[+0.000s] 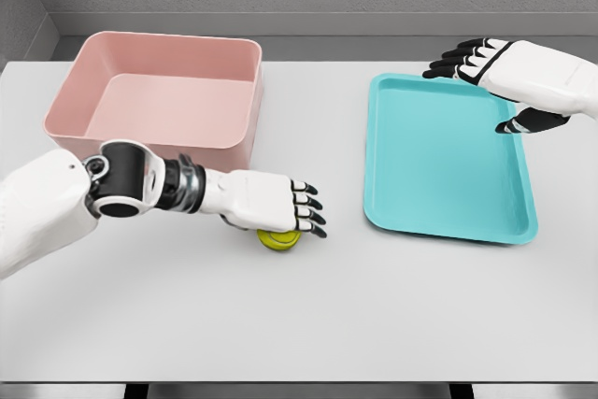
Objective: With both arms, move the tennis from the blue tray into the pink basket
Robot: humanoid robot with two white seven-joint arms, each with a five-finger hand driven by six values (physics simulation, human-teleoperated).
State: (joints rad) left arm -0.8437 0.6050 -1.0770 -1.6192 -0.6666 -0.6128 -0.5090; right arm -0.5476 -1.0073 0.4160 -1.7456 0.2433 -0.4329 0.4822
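— The left robot hand lay flat on top of the tennis ball, fingers reaching past it. Was it holding the ball?
— Not yet; the hand was still open.
— Where was the ball?
— Just in front of the pink basket, not in the blue tray.
— And the right robot hand?
— It hung over the tray's far corner, fingers loose, holding nothing.

Clearance: table between basket and tray

Open lane between pink basket and blue tray; left hand over tennis ball blocks the basket's front right corner.
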